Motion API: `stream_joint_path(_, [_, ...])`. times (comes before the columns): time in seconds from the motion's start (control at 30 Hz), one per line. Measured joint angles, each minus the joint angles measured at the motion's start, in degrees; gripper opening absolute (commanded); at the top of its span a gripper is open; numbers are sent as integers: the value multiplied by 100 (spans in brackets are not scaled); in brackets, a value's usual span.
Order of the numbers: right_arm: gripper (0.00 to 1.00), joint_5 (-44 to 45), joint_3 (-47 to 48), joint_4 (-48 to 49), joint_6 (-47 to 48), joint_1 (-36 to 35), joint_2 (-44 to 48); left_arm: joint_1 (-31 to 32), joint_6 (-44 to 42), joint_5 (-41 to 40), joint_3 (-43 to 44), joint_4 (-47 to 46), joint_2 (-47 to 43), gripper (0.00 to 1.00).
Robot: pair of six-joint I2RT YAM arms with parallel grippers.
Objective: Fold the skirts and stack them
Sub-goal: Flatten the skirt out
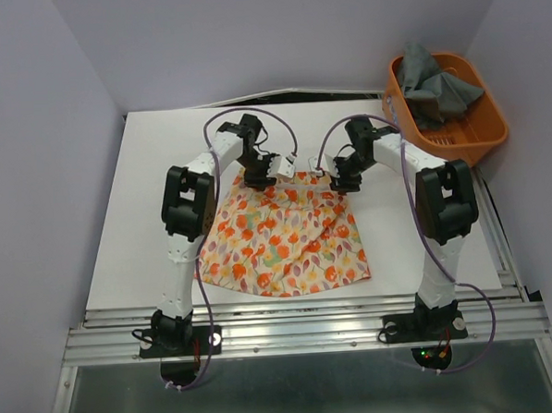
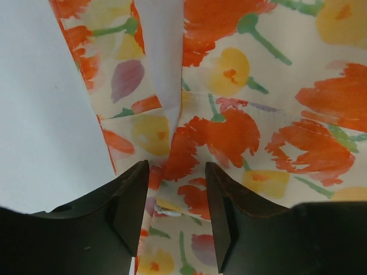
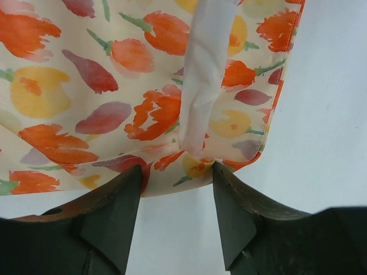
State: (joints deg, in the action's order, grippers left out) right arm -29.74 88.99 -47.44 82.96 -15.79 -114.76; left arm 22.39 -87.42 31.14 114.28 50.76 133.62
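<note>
The cream skirt with the orange, red and yellow print [image 1: 282,238] lies spread flat in the middle of the white table [image 1: 162,157]. Both grippers are at its far edge. My left gripper [image 1: 259,178] stands open over the far left corner, with printed cloth [image 2: 241,114] lying flat under and between its fingers [image 2: 129,212]. My right gripper [image 1: 344,180] is open at the far right corner, its fingertips [image 3: 229,189] at the skirt's hem [image 3: 172,114] and bare table between them. The dark grey skirt [image 1: 432,85] is bunched up in the orange basket [image 1: 481,136].
The basket stands at the table's back right corner, next to the right wall. A pale strip of fabric [image 3: 203,74] crosses the printed skirt near each gripper. Metal rails [image 1: 301,330] run along the near edge by the arm bases.
</note>
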Motion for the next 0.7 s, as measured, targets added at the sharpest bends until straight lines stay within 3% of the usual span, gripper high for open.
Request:
stream_joint_path(0.1, [58, 28, 0, 9, -7, 0, -15, 0, -72, -57, 179, 76, 155, 51])
stream_joint_path(0.33, [57, 122, 9, 11, -24, 0, -155, -2, -219, -166, 199, 219, 164, 16])
stream_joint_path(0.5, [57, 214, 9, 9, -24, 0, -186, -39, -203, -142, 81, 173, 122, 0])
stream_joint_path(0.7, [59, 291, 9, 11, -26, 0, -188, -146, -168, -151, -81, 201, -273, 0])
